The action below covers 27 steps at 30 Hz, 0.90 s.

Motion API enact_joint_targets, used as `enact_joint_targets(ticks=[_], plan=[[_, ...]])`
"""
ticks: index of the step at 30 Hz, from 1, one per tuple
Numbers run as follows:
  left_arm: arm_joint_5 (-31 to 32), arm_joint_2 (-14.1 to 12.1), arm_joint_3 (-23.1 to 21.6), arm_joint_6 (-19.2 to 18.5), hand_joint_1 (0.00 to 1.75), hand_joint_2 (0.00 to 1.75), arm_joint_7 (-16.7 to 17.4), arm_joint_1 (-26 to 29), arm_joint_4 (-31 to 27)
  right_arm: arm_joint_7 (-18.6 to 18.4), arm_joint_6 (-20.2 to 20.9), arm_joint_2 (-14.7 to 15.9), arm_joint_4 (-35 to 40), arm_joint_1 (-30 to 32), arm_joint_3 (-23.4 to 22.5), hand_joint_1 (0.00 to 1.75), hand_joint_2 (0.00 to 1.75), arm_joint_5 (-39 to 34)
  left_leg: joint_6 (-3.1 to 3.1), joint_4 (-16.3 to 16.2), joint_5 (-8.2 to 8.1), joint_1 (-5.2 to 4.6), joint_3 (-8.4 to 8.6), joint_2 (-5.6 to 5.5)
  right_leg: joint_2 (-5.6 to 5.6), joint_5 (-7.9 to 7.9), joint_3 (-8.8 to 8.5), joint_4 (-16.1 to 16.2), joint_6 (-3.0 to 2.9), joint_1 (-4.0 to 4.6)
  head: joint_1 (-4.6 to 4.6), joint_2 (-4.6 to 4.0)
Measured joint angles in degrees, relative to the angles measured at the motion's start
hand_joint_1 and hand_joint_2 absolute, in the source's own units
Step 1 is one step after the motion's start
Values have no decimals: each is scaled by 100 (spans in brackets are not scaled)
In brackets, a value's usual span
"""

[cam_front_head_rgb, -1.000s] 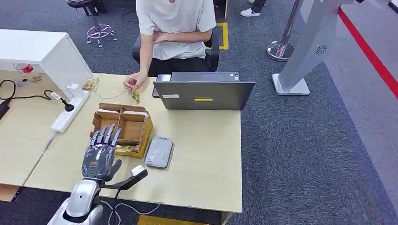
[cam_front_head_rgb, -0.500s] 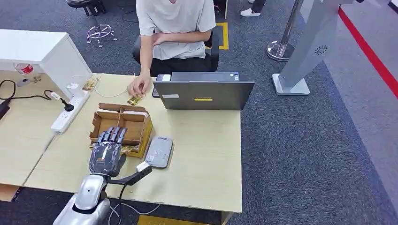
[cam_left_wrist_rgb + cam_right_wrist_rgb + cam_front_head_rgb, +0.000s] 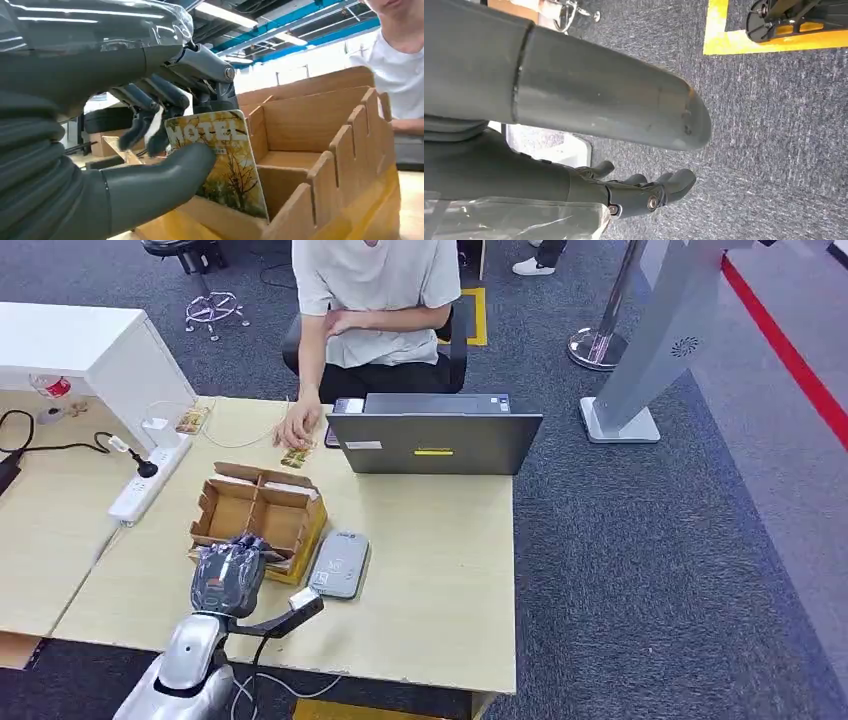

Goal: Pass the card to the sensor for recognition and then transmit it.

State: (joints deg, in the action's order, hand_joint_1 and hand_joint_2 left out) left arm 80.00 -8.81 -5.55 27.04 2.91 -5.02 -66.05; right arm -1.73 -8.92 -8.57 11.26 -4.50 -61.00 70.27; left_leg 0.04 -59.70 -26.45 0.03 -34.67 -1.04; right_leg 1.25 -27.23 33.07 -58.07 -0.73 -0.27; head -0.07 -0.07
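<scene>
My left hand [image 3: 229, 575] reaches into the near edge of the cardboard box [image 3: 262, 510] with its fingers curled down. In the left wrist view the thumb and fingers [image 3: 150, 120] pinch a yellow hotel card [image 3: 225, 165] that stands in the box's [image 3: 320, 130] near compartment. The grey card sensor [image 3: 339, 564] lies on the desk just right of the box. My right hand [image 3: 644, 192] hangs over the carpet with its fingers apart, holding nothing. A person's hand [image 3: 298, 425] rests on another card [image 3: 297, 456] behind the box.
A grey laptop [image 3: 435, 440] stands at the desk's far edge in front of the seated person [image 3: 372, 300]. A white power strip [image 3: 148, 480] and cables lie on the left. A white cabinet [image 3: 95, 355] stands at the far left. Bare desk [image 3: 440, 570] lies right of the sensor.
My left hand has moved down at the box and its fingers have curled down onto the card. The person has laid a card on the desk and keeps a hand on it.
</scene>
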Motion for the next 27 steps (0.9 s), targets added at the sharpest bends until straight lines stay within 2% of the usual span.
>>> enact_joint_targets(ticks=[4, 10, 14, 18, 20, 22, 24, 27], plan=[[-116, 66, 105, 722, 175, 175, -212, 61, -26, 0, -15, 2, 0, -1, 0, 0, 0, 4, 0, 0, 0, 0, 0, 0, 0, 0, 0, 0, 0, 0, 0, 0], [-144, 140, 199, 1027, 175, 175, -395, 210, -369, 0, -17, 7, 0, -3, 0, 0, 0, 4, 0, 0, 0, 0, 0, 0, 0, 0, 0, 0, 0, 0, 0, 0], [-179, 210, 216, 1066, 175, 175, -568, 429, -1057, 0, -35, 13, 0, -2, -2, 0, 0, -35, 0, 0, 0, 0, 0, 1, 0, 0, 1, 0, 0, 0, 0, 0], [-247, 304, 190, 1180, 175, 175, -774, 721, -2172, 0, -83, 15, 0, -1, -9, 0, 0, -70, 0, -2, -1, 0, 0, 3, 2, 0, 6, 2, 0, 0, 0, 0], [-373, 347, 184, 1224, 175, 175, -973, 698, -2773, 2, -76, 18, 0, -1, -7, 0, 0, -1, 1, -3, 0, 0, -5, -5, -3, 0, 6, 2, 0, 0, 6, 0], [-533, 328, 184, 1224, 175, 175, -1019, 456, -3027, 22, -48, 20, 0, -8, -2, 0, 0, 88, 7, -2, 5, 0, -4, -16, -15, 0, 2, 1, 1, 0, 7, 0], [-579, 223, 223, 1221, 175, 175, -986, 104, -3021, 46, 7, 22, 0, -16, 18, 0, 0, 153, 4, -2, 13, 2, -6, -20, -19, 5, 4, 1, 1, 2, 7, 0], [-406, -55, 412, 1219, 175, 175, -929, -799, -2452, 98, 55, 24, 0, -32, 116, 0, 0, 325, -10, 0, 39, 5, -11, -37, -38, 18, 9, -5, -11, 6, 7, 0]])
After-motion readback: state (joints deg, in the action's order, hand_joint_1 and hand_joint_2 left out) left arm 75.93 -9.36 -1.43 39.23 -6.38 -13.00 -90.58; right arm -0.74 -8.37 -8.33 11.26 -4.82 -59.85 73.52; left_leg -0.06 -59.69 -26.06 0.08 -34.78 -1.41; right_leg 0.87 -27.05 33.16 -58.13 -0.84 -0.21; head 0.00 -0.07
